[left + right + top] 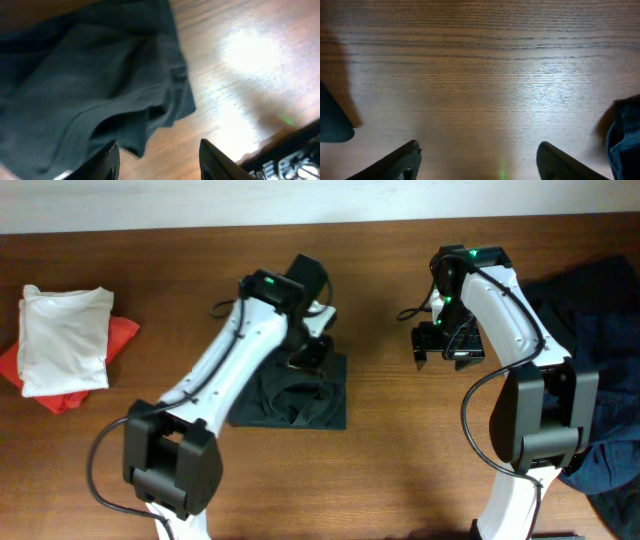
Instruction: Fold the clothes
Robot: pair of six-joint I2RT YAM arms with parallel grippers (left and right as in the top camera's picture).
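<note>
Black shirt [295,395]: folded to a rough square, centre of the frame, on the wooden table [400,470].
Left gripper [159,160]: fingers spread and holding nothing, over the shirt's upper right edge, with the cloth just ahead of the tips.
Right gripper [480,166]: released, over bare wood, well apart from the shirt.
Navy pile [600,370]: along the right edge, beside the right arm.
White garment [65,340]: lying over a red one [122,335], far left.
Open wood: between the shirt and the right gripper, and across the lower centre.

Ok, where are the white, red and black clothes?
white garment [65,340]: overhead view, its middle.
red garment [122,335]: overhead view, its exposed upper corner.
black garment [312,406]: overhead view, its lower uncovered part.
</note>
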